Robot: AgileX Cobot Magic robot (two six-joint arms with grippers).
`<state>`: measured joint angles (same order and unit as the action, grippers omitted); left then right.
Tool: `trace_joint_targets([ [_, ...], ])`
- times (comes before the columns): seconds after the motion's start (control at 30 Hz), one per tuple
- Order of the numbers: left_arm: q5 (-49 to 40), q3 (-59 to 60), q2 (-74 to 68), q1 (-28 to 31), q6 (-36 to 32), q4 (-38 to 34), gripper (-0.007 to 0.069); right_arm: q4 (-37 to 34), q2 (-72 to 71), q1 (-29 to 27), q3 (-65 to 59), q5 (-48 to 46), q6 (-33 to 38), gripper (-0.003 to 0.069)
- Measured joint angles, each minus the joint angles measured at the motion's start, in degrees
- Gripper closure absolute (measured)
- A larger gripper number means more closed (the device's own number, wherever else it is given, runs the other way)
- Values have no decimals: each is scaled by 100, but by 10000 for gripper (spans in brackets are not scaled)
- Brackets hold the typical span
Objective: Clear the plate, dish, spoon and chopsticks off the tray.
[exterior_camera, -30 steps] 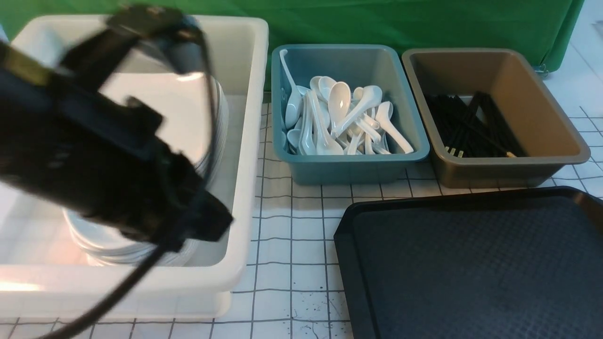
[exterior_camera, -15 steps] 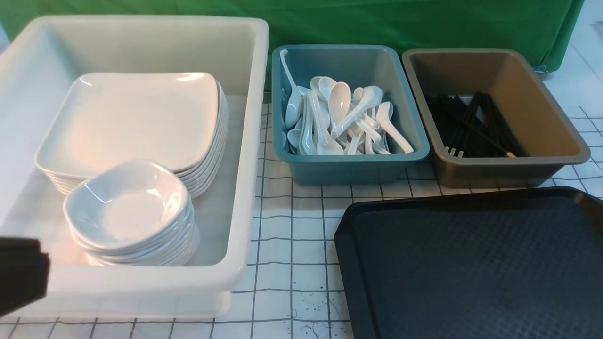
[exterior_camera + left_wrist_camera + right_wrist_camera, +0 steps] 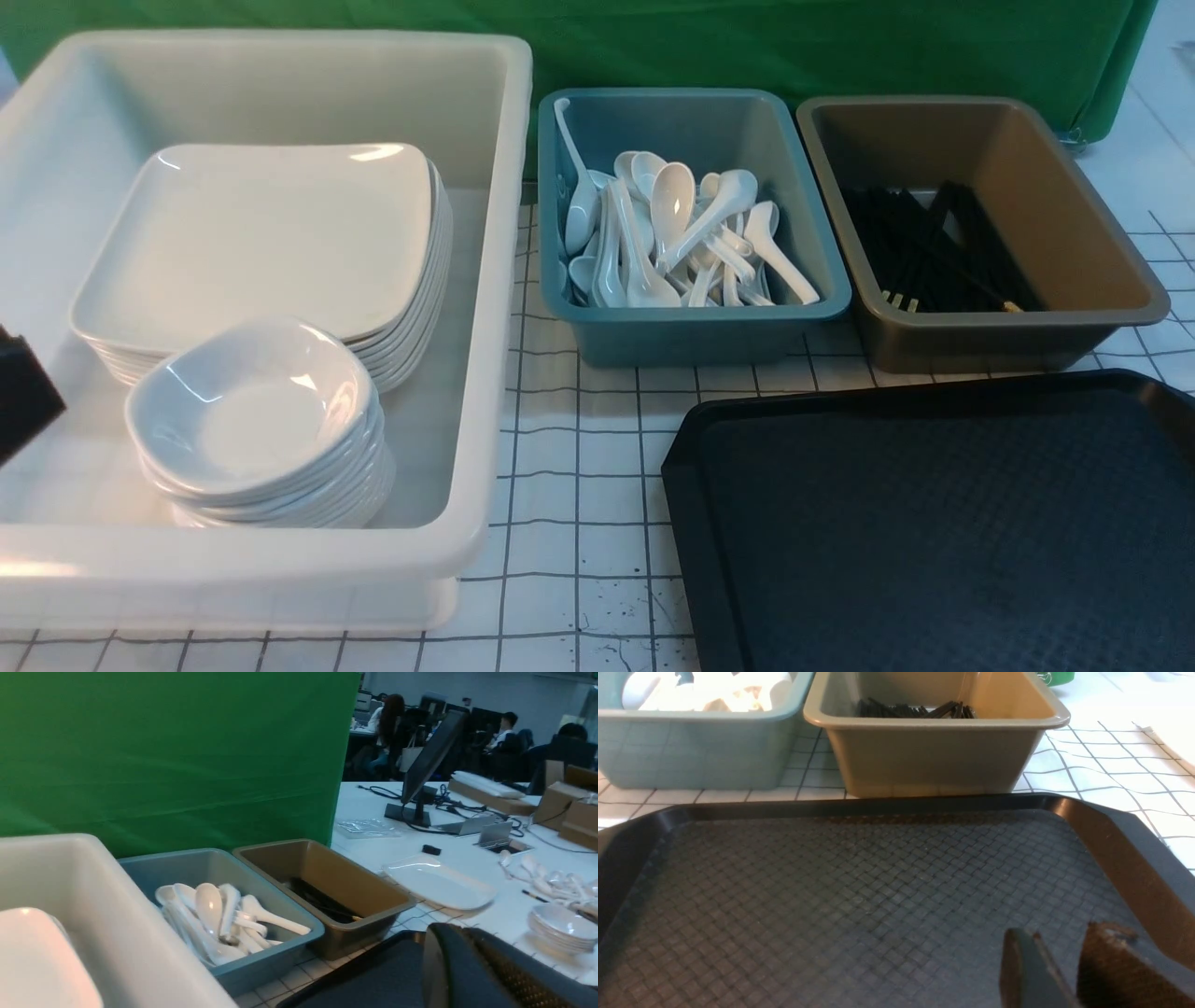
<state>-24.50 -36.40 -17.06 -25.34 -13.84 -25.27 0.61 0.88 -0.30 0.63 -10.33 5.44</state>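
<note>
White tub (image 3: 485, 280), left of the tray (image 3: 934, 523): a stack of square plates, the plate (image 3: 252, 243) topmost; in front of it a stack of small bowls, the dish (image 3: 252, 406) topmost.
Left gripper (image 3: 23, 397): only a dark edge shows beside this tub; fingers together, empty.
Teal tub (image 3: 691, 327), behind the tray's left corner: a heap of white spoons, the spoon (image 3: 672, 201) on top.
Brown tub (image 3: 1102, 280), behind the tray: black chopsticks (image 3: 934, 247) in a loose pile.
Right gripper (image 3: 1069, 970): low over the tray's bare textured floor, fingers apart, apparently empty; the tips are in view.
</note>
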Motion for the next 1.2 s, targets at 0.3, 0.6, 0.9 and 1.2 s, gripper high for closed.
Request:
trace_joint_targets([
  [0.3, 2, 40, 0, 0, -59, 928, 620, 0, 0, 0, 0, 0, 0, 419],
  [0.6, 483, 521, 215, 0, 247, 1215, 620, 0, 0, 0, 0, 0, 0, 419],
  [0.9, 1936, 2759, 1439, 1263, 1691, 2264, 606, -2, 0, 0, 0, 0, 0, 419],
  [1.2, 1526, 3669, 1706, 2479, 1745, 2042, 599, -2, 0, 0, 0, 0, 0, 419],
])
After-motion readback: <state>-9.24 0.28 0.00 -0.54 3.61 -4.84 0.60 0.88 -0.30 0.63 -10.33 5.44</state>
